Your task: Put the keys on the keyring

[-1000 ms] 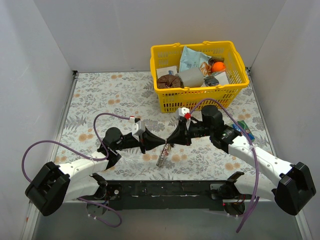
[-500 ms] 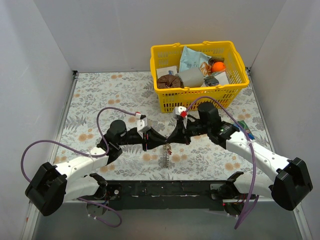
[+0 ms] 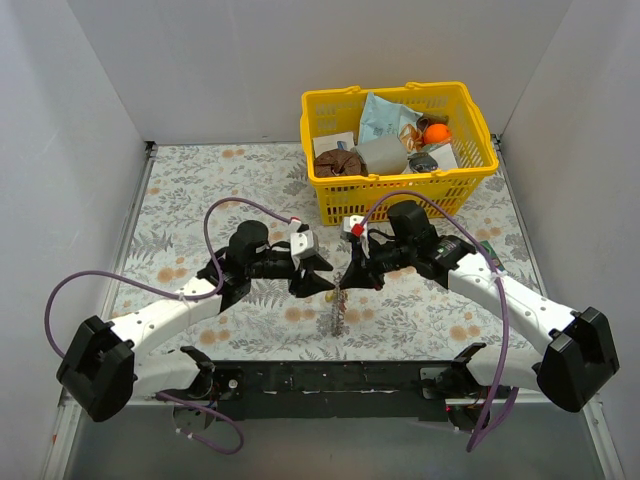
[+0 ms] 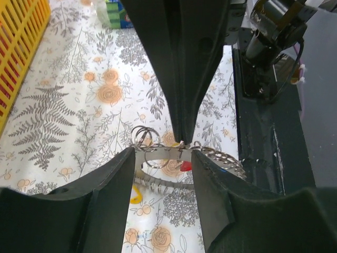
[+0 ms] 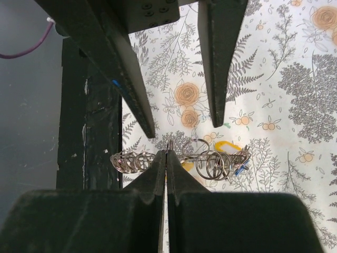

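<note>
**Right gripper pinches the keyring; left gripper stands open beside it.**
Your right gripper (image 5: 166,153) is closed tight on the band of the keyring (image 4: 155,149), holding it just above the floral table (image 3: 200,190), in front of the yellow basket (image 3: 385,182). Your left gripper (image 4: 163,154) has its jaws apart, both fingers just short of the band. The keys (image 4: 185,166), with red, yellow and blue heads, hang bunched beneath.

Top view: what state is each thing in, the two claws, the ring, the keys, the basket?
Left gripper: open, fingers just short of the keyring.
Right gripper: shut on the keyring's band.
Keyring: held up by its band.
Keys: hanging in a bunch under the keyring.
Basket: upright, filled with odds and ends.
</note>
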